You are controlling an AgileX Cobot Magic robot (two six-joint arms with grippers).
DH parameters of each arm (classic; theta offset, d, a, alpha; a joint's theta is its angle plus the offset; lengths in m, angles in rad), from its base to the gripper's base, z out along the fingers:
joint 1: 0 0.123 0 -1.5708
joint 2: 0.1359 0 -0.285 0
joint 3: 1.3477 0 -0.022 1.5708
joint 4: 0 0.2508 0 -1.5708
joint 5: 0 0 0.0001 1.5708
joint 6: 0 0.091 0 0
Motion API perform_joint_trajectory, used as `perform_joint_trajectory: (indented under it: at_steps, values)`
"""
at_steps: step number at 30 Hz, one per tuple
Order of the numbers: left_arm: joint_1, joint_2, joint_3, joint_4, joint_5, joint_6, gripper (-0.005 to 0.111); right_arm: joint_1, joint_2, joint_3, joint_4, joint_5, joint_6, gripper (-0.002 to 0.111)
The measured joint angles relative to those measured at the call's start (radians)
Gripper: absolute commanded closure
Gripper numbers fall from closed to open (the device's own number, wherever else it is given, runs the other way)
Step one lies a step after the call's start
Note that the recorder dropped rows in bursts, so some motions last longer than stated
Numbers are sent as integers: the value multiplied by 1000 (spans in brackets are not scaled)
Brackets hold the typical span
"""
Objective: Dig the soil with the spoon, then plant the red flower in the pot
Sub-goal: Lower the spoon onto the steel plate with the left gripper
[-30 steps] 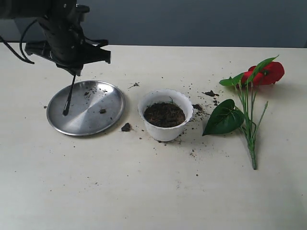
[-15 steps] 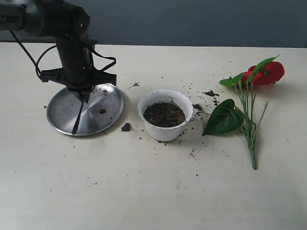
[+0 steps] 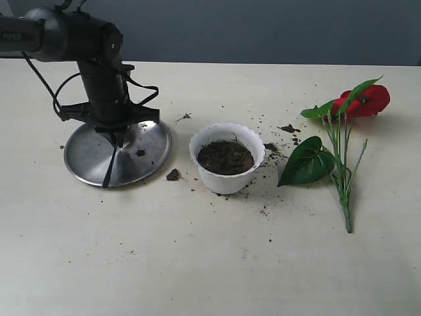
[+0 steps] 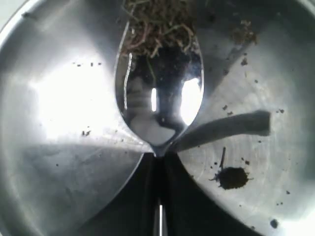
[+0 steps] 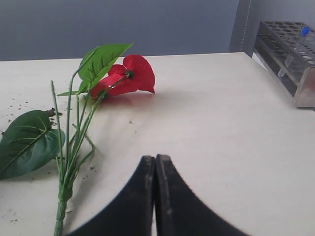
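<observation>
My left gripper (image 3: 114, 136) hangs over the steel plate (image 3: 82, 155), shut on the handle of the spoon (image 3: 109, 164), which slants down to the plate's near rim. In the left wrist view the spoon (image 4: 160, 98) has fibrous soil (image 4: 157, 27) stuck at the tip of its bowl, and the left gripper (image 4: 158, 158) pinches its neck. The white pot (image 3: 227, 179) stands mid-table with dark soil (image 3: 225, 157) inside. The red flower (image 3: 365, 100) lies flat on the right. My right gripper (image 5: 155, 160) is shut on nothing beside the red flower (image 5: 130, 73) and its stems.
A soil clump (image 3: 173, 174) lies between plate and pot, and crumbs (image 3: 287, 128) are scattered behind the pot. The big green leaf (image 3: 306, 161) lies right of the pot. A test-tube rack (image 5: 290, 54) stands at the table's edge in the right wrist view.
The left arm has come down over the plate. The spoon's tip has moved from the plate's left part to its near rim. The right gripper has not moved.
</observation>
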Motion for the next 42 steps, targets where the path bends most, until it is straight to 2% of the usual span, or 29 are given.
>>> perform_joint_trajectory:
  at_steps: [34, 37, 42]
  values:
    - [3, 50, -17, 27, -70, -23, 106, 0, 0, 0, 0, 0, 0, 108]
    - [3, 50, -17, 27, -70, -23, 96, 0, 0, 0, 0, 0, 0, 108]
    - [4, 52, -19, 34, -55, -16, 62, 0, 0, 0, 0, 0, 0, 108]
